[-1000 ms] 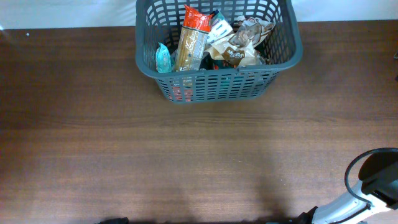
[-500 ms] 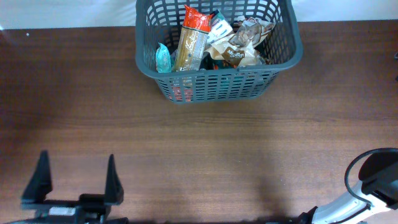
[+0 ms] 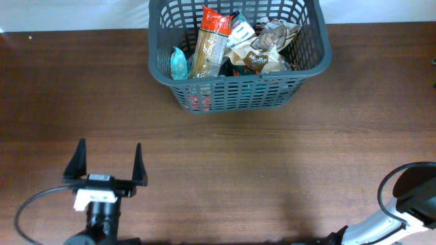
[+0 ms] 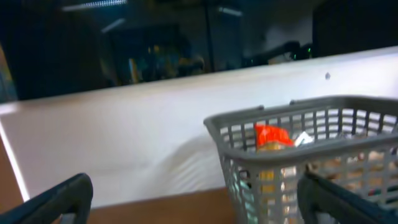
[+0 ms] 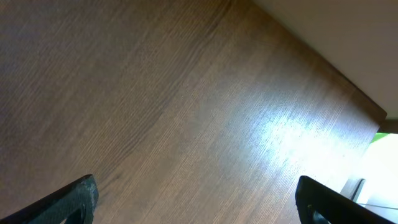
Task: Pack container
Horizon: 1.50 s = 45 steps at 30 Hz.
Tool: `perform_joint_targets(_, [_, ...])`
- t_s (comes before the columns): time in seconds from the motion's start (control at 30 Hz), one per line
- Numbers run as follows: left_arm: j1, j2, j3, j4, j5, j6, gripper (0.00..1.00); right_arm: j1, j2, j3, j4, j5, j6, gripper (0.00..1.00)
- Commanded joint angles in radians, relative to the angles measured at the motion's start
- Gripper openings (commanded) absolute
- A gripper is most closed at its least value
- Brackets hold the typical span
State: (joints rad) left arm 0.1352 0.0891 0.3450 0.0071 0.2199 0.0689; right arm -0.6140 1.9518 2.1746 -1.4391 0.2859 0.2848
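Left gripper (image 3: pixel 110 144) had advanced farther onto the table (image 3: pixel 272 170), fingers spread and empty; right gripper (image 5: pixel 199 196) likewise spread. Basket (image 3: pixel 238 95) sat at the far edge, holding packets (image 3: pixel 211 41); their print was unreadable.

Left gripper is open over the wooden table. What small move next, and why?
Probably back the open, empty left gripper away to rest: all the packets in view already sit in the large dark grey slotted plastic basket.

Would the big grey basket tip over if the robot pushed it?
Probably not: the basket looks wide and low, so it would likely slide on the smooth table. Its slotted plastic walls suggest it's light.
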Motion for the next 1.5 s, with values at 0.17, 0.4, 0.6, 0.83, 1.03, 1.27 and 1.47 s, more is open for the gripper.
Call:
perform_joint_targets(0.17, [0.005, -0.013, -0.188, 0.175, -0.03, 0.015, 0.99, -0.002, -0.013, -0.002, 0.0, 0.002, 0.009, 0.99])
perform_joint_targets(0.4, [0.005, -0.078, -0.268, 0.149, -0.072, 0.016, 0.99, -0.002, -0.013, -0.002, 0.0, 0.002, 0.009, 0.99])
perform_joint_targets(0.6, [0.004, -0.084, -0.301, 0.111, -0.09, 0.015, 0.99, -0.002, -0.012, -0.002, 0.0, 0.002, 0.009, 0.99])
perform_joint_targets(0.83, [-0.017, -0.084, -0.337, 0.079, -0.106, 0.015, 0.99, -0.002, -0.013, -0.002, 0.0, 0.002, 0.009, 0.99])
perform_joint_targets(1.03, [-0.044, -0.084, -0.337, -0.011, -0.161, 0.015, 0.99, -0.002, -0.012, -0.002, 0.0, 0.002, 0.009, 0.99])
perform_joint_targets(1.27, [-0.044, -0.084, -0.337, -0.083, -0.166, 0.016, 0.99, -0.002, -0.012, -0.002, 0.0, 0.002, 0.009, 0.99])
perform_joint_targets(1.47, [-0.044, -0.084, -0.337, -0.084, -0.168, 0.015, 0.99, -0.002, -0.013, -0.002, 0.0, 0.002, 0.009, 0.99])
